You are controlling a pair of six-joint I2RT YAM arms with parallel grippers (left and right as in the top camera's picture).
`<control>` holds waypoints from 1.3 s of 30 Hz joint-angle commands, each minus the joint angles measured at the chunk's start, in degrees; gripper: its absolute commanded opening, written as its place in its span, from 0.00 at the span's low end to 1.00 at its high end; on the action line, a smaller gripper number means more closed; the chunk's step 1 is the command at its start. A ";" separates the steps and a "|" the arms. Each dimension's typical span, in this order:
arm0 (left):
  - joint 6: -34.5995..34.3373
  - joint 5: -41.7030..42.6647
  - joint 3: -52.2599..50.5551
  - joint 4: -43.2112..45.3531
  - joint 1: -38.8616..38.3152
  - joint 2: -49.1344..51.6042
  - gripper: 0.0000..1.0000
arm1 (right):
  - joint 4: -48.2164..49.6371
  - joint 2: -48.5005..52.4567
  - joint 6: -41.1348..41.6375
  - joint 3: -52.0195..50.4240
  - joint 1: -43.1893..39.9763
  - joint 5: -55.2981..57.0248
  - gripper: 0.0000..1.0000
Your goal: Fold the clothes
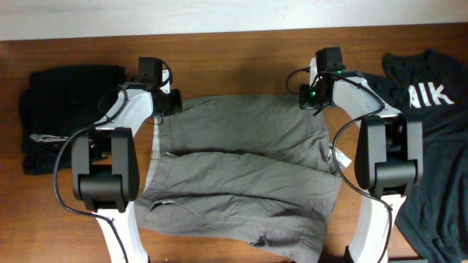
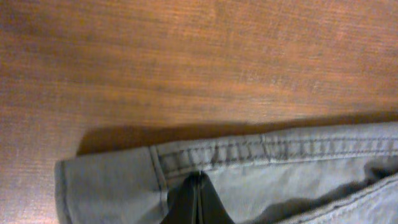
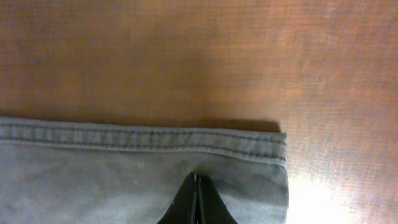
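From overhead, the grey-khaki shorts (image 1: 241, 175) lie spread across the middle of the wooden table (image 1: 234, 66), rumpled, with both arms reaching over to their far edge. The left gripper (image 1: 174, 102) is on the shorts' far left corner and the right gripper (image 1: 313, 97) on the far right corner, but from up here you can't see how the jaws stand. The wrist cameras settle it: on the left, the dark fingers are pressed tight together, pinching the cloth just inside a double-stitched edge (image 2: 249, 149), with a shadow beneath that corner. On the right it's the same, fingers closed to a point on the fabric just inside the stitched hem (image 3: 124, 138). Only the overhead view shows the neighbours: a black garment (image 1: 69, 117) folded left of the shorts, and a dark T-shirt (image 1: 431, 109) with white lettering to their right.
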 commanded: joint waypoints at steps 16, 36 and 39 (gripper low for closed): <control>1.11 -0.02 -1.09 22.05 -0.11 11.26 0.00 | 19.39 4.90 0.39 -1.62 -0.24 7.54 0.04; 5.73 0.00 32.09 -24.72 -0.17 4.35 0.01 | -31.65 4.87 0.46 32.98 -1.46 6.80 0.04; 3.56 0.02 30.60 -28.48 -0.26 5.31 0.00 | -38.21 4.94 0.44 32.11 -1.46 4.81 0.04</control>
